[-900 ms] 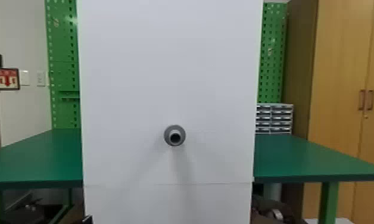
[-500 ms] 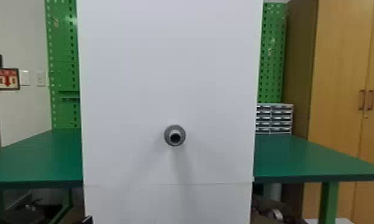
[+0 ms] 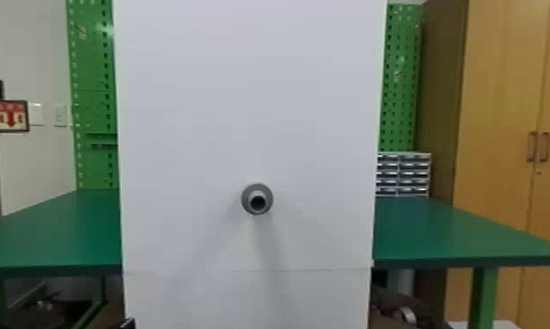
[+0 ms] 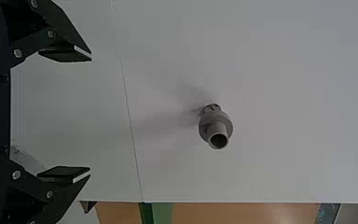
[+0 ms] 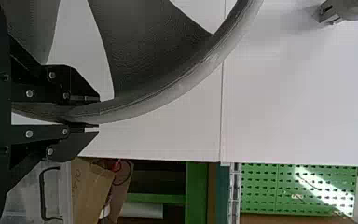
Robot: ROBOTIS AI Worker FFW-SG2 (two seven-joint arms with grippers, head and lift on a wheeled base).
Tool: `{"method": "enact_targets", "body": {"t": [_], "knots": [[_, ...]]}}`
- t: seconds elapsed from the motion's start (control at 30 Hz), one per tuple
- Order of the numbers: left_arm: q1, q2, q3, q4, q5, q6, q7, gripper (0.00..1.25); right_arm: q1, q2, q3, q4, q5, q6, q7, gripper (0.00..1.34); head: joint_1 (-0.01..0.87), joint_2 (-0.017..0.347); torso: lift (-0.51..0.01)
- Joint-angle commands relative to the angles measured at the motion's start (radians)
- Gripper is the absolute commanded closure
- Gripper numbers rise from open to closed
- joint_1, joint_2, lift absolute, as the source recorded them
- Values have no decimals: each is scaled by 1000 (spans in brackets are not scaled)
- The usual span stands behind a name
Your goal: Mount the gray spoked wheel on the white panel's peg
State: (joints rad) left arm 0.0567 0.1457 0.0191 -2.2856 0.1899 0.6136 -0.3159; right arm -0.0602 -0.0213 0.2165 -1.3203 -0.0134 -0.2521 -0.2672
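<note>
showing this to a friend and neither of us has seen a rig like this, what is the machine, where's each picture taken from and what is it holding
This is a two-armed robot with cameras on its head and both wrists. The head picture looks forward at an upright white panel with a gray peg sticking out, bare. Behind it is a green table, with small drawers by its far edge.

The wrist pictures are turned sideways. In the left one, the left pincer is open and empty. In the right one, the right pincer grips the rim of a gray spoked wheel, which is meant for the peg.
</note>
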Motion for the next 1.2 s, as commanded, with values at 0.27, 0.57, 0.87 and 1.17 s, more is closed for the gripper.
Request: {"method": "enact_targets", "body": {"t": [0.27,0.57,0.87,1.17], "knots": [[0,0,1,0,2,0,0,387,-21,3,26,-194,-4,255,-46,1326,123,-8,-406],[0,0,-1,0,2,-2,0,387,-62,-2,63,-323,-16,441,-89,1326,123,-8,-406],[0,0,-1,-2,2,0,0,387,-109,-5,96,-490,-10,683,-133,1326,123,-8,-406],[2,3,-1,0,3,0,0,387,-184,-2,127,-596,-13,857,-145,1326,123,-8,-406]]}}
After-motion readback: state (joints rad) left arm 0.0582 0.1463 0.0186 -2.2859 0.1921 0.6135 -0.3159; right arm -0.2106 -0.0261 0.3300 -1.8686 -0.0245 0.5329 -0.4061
